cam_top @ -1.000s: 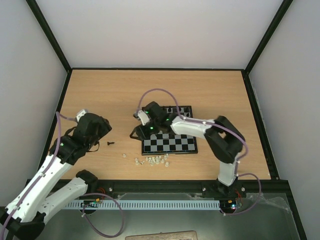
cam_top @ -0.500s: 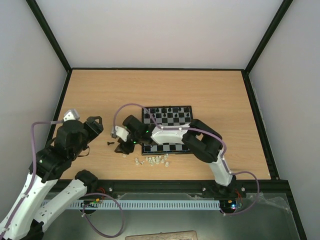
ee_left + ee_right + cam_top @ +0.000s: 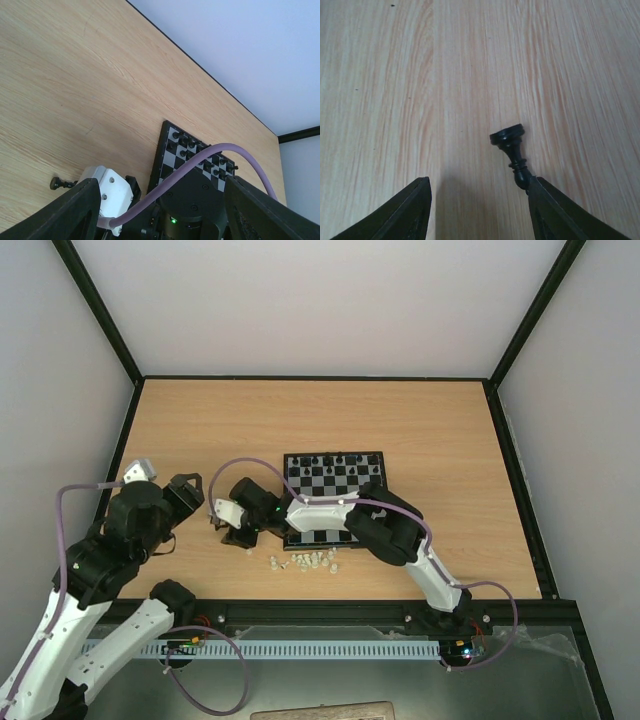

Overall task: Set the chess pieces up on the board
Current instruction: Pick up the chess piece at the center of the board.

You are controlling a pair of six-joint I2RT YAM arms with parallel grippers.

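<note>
A black chess piece (image 3: 512, 150) lies on its side on the wood between my right gripper's open fingers, with its top end against the right finger (image 3: 560, 210). My right gripper (image 3: 224, 528) is low over the table, left of the board (image 3: 335, 454). Several black pieces (image 3: 335, 462) stand on the board's far rows. The lying piece also shows in the left wrist view (image 3: 59, 183), beside the right wrist's white camera (image 3: 112, 192). My left gripper (image 3: 186, 493) is open and empty, raised to the left of the right gripper.
Several small whitish pieces (image 3: 305, 562) lie scattered on the table in front of the board's near left corner. The right arm (image 3: 340, 512) stretches across the board's near half. Black frame rails (image 3: 130, 455) border the table.
My right gripper has swung left off the board and now sits over the lying black piece. My left arm has pulled back and turned, its gripper now lying a little further left.
</note>
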